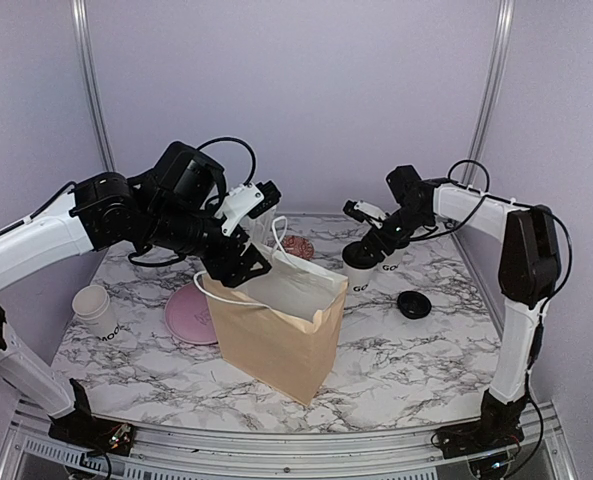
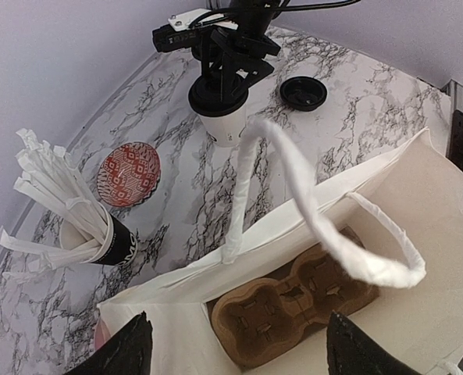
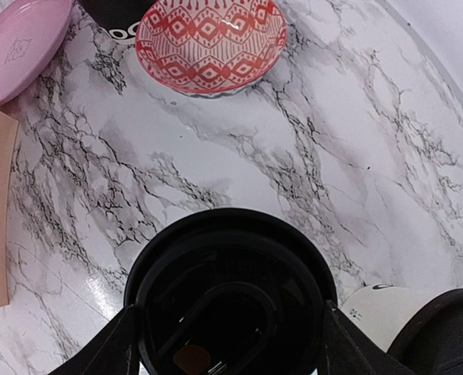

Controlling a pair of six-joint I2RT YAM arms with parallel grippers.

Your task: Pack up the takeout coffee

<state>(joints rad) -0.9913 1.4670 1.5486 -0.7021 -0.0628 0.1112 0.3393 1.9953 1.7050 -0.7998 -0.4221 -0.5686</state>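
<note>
beside the paper bag (image 1: pixel 276 350), to its right and a little behind it, the takeout coffee (image 1: pixel 360 274) stood on the table (image 1: pixel 426 370) with its black lid on, not yet lifted. in my judgement the packing was somewhere before its middle. the cup was covered and the bag stood upright with its mouth open. a brown cardboard carrier (image 2: pixel 293 305) lay at the bottom of the bag, with nothing in it. what was left was to raise the cup, carry it over the rim of the bag and lower it into one hole of the carrier.

the right gripper (image 1: pixel 366 245) was directly above the cup. in its wrist view its two fingers (image 3: pixel 126 348) lay on both sides of the round lid (image 3: pixel 229 297), opened only as wide as the lid and seeming to touch it. so i judged that it had hold of the cup at the lid; how firmly, i could not tell.

the left gripper (image 2: pixel 243 348) was at the rear left rim of the bag, near the white handle (image 2: pixel 309 203). its fingers were spread wide apart, with the mouth of the bag between them. whether one finger pressed on the rim was not visible.

a loose black lid (image 1: pixel 413 304) lay further right of the bag, apart from the cup.
</note>
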